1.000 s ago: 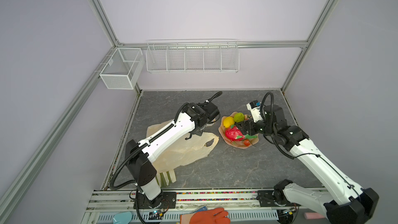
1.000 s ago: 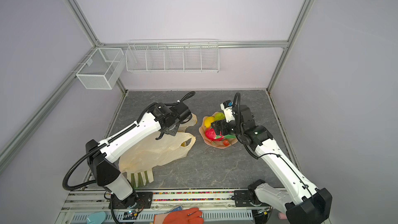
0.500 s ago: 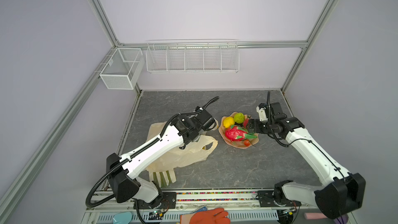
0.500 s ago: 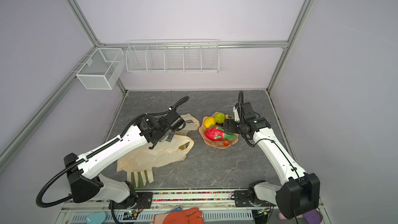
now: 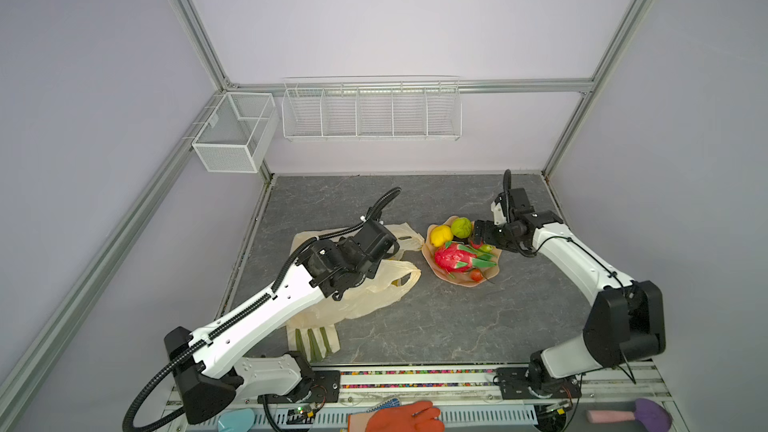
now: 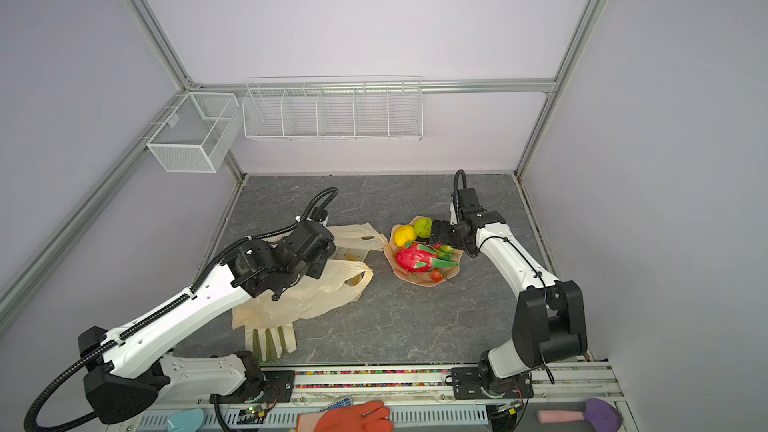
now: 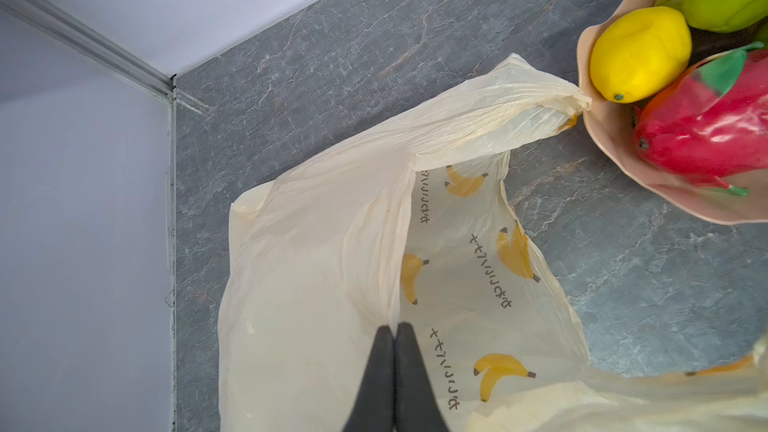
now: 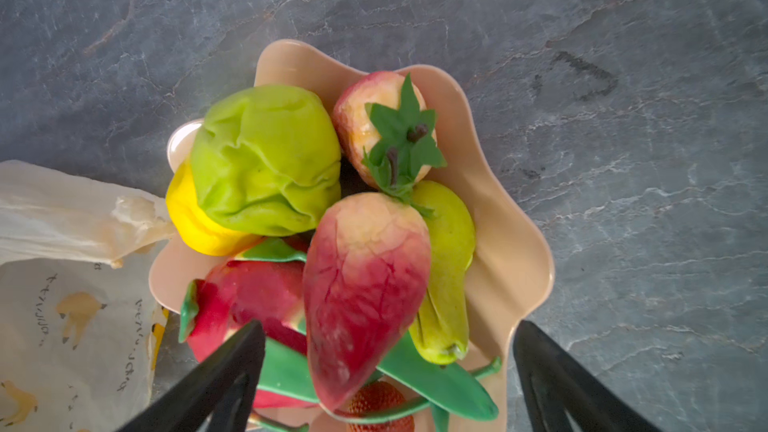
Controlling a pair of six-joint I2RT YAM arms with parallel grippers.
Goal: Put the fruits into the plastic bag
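Fruits [image 8: 365,284] lie heaped on the peach plate [image 8: 511,243], with the dragon fruit [image 5: 455,257], lemon [image 5: 440,235] and lime [image 5: 461,227] among them. The plastic bag [image 5: 374,290] lies crumpled just beside it on the grey table [image 5: 436,326], one handle reaching the plate's rim. The right gripper [image 8: 388,326] hangs over the heap, jaws spread wide, holding nothing. The left gripper [image 7: 394,338] is pinched tight on the bag's mouth edge.

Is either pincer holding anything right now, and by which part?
The left pincer, shut, pinches the thin cream-yellow plastic bag by the edge of its mouth. The right pincer hangs open over the toy fruits, holding nothing.
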